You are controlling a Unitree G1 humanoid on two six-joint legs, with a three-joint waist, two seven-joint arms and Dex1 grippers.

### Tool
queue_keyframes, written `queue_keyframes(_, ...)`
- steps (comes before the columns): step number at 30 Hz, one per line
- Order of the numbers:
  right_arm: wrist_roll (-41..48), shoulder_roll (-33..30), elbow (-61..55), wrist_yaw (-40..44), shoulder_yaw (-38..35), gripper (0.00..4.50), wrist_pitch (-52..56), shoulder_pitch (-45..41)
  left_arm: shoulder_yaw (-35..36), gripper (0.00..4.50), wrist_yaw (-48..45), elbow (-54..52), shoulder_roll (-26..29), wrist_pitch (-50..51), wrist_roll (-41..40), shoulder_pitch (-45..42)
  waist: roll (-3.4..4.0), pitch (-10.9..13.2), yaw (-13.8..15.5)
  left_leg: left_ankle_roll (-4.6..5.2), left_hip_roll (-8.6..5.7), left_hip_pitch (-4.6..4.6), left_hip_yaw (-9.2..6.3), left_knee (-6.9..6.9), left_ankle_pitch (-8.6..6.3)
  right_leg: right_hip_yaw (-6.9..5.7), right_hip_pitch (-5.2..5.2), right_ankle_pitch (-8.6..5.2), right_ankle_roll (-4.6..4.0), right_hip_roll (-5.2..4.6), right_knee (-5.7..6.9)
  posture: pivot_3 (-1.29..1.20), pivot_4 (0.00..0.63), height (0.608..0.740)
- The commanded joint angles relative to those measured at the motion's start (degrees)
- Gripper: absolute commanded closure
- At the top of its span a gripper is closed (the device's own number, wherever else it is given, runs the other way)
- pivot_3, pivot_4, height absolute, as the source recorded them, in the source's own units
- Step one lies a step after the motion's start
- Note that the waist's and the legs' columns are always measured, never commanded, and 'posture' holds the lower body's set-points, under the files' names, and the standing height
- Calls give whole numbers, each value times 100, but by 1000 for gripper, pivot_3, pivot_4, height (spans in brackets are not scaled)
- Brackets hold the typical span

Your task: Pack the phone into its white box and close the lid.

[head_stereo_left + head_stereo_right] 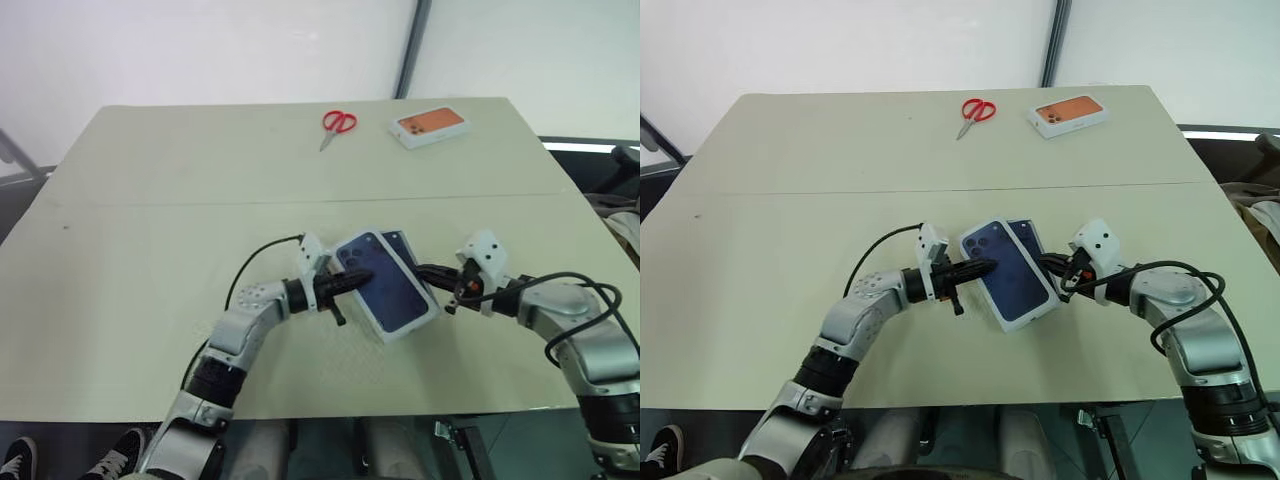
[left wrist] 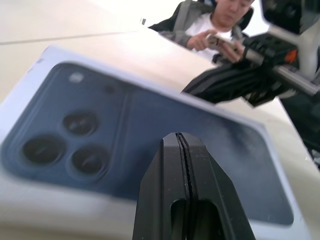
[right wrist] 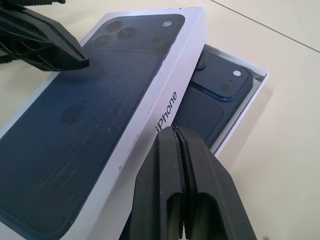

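Lid [image 3: 95,115] askew over white box [image 3: 250,100], phone [image 3: 215,95] half-hidden

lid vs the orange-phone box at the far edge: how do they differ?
The lid shows a dark blue phone picture; the orange-phone box shows an orange one. The lid sits askew over the white box, between both grippers; the orange-phone box lies alone beside the scissors. Both are white and rectangular.

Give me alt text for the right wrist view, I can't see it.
The lid, white with a dark blue phone picture on top, sits askew over the white box, leaving the phone inside partly uncovered. The shut right gripper points at the lid's side, and the left gripper touches its top near the printed cameras. All rest on a pale table.
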Motion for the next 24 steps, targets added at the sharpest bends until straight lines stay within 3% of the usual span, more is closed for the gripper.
queue_keyframes(1, -1, -58, -170, -18, -59, 4439, -32, -86, 18, 4500, -15, 97, -57, -167, 74, -180, 0, 0, -11, 0, 1, 1, 0, 0, 0, 0, 0, 0, 0, 1, 1, 0, 150, 740)
queue_keyframes(12, -55, -33, -102, -105, -81, 4439, -11, -182, 99, 4500, -231, -1136, 872, 653, -126, 211, 1, 0, -14, 0, 3, 0, -1, 0, 0, 1, -1, 0, 0, 2, 3, 0, 150, 740)
queue_keyframes(17, -69, -20, -99, -96, -32, 4439, -17, -205, -47, 4500, -89, -1134, 1154, 688, 139, 528, 1, 0, -5, 0, 2, 0, -1, 1, 0, 2, 0, -2, -4, 0, 2, 0, 150, 740)
queue_keyframes(24, -120, -38, -68, -69, 57, 4439, -31, -217, -378, 4500, 180, -351, 397, 132, 541, 202, 0, 0, 79, 2, -2, -4, -1, 17, -2, 1, 4, -8, -16, -7, 1, 0, 150, 740)
